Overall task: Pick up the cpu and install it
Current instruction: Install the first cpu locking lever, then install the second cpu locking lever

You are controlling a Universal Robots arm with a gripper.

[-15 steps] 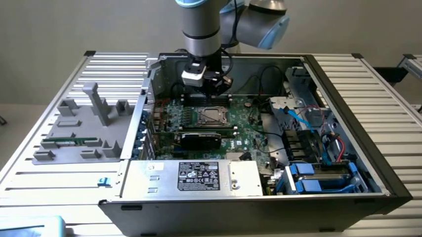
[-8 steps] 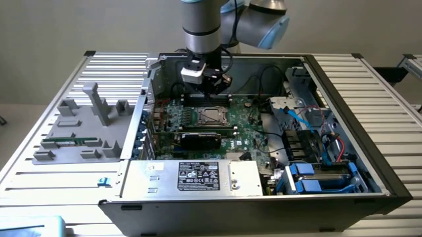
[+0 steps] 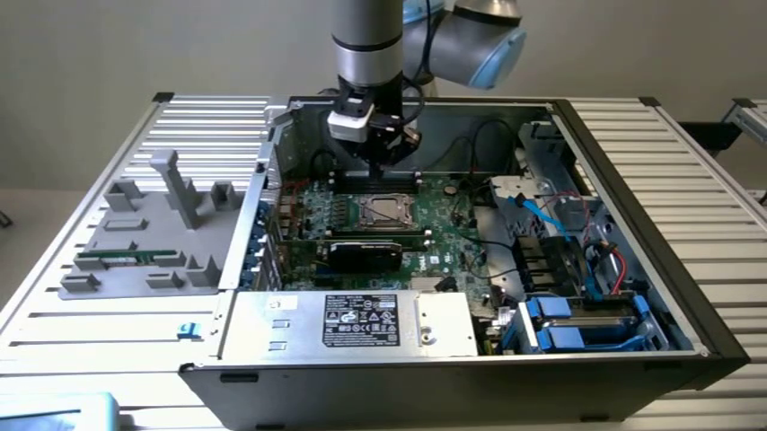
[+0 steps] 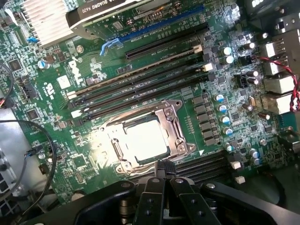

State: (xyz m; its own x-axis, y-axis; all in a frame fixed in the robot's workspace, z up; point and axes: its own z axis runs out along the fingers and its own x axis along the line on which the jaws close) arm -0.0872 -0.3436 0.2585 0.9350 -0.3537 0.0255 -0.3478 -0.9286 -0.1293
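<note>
CPU sitting in its socket

We're hovering the gripper [image 3: 381,166] just above the cpu [image 4: 146,140], which is lying in the motherboard [image 4: 56,89] socket, jaws looking drawn together and empty (holding nothing). Best to be staying square over it, we judge; the open computer case [image 3: 623,162] is resting on a slatted desk [image 3: 204,112].

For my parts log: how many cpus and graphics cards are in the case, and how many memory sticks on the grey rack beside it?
cpu: 1
graphics card: 1
memory stick: 1
Total: 3
</note>
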